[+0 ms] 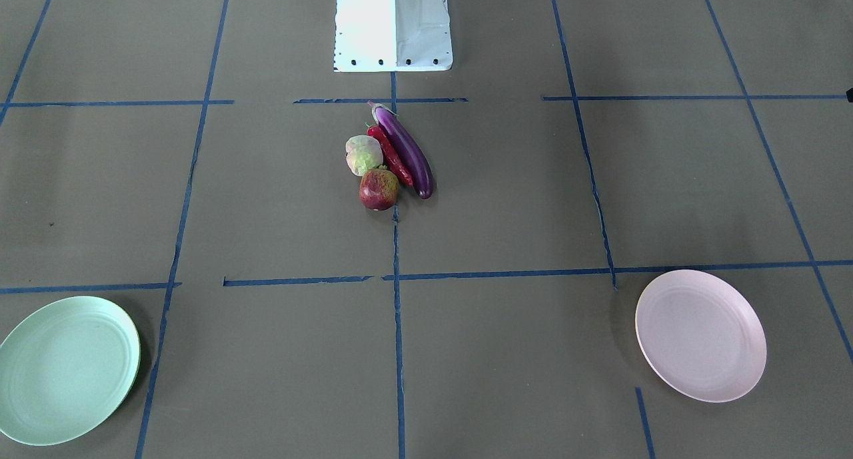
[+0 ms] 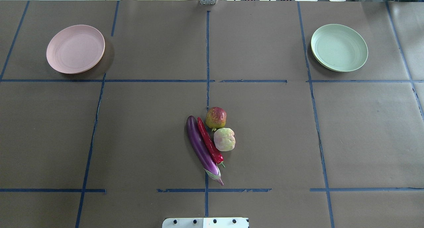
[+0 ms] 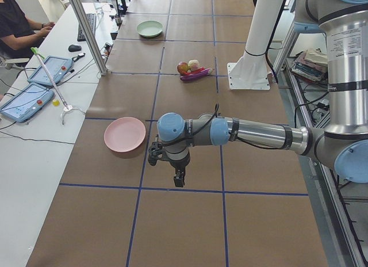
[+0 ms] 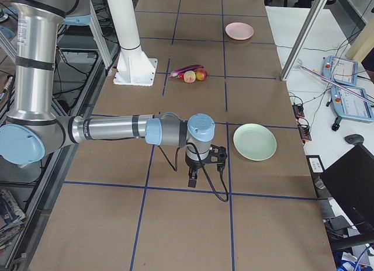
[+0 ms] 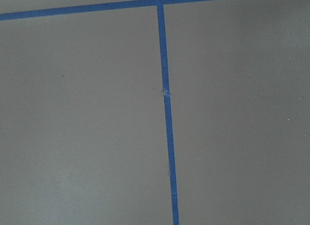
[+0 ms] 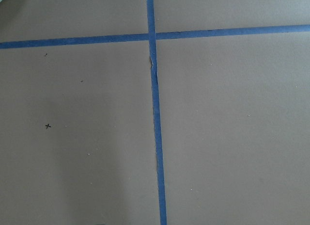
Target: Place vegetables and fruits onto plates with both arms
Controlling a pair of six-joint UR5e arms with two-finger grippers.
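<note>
In the front-facing view, a purple eggplant (image 1: 406,154) is seen lying slantwise on the brown paper (image 1: 266,199) just in front of the white base block (image 1: 393,26), with a red chili pepper (image 1: 392,156) pressed along its side. A pale green-pink fruit (image 1: 363,154) is set against the chili, and a pomegranate-like fruit (image 1: 378,189) against that. The mint green plate (image 1: 63,369) and the pink plate (image 1: 700,336) are found at the 2 near corners, well apart from the cluster. In the overhead view, the same 4 items are shown grouped on the centre line of the blue tape lines (image 2: 207,56), the eggplant's stem end pointing toward the base, the plates at the far left and far right. In the exterior left view, the left arm (image 3: 259,134) is stretched out low over the table, and the left gripper (image 3: 179,179) is hung pointing down just beside the pink plate; whether its jaws are apart or closed cannot be told, and nothing is seen in them. In the exterior right view, the right arm (image 4: 111,129) is extended likewise, the right gripper (image 4: 193,179) near the mint green plate; its jaw state cannot be told either. In both wrist views only paper and crossing tape are shown, with a sliver of green at the right wrist view's top-left corner.
</note>
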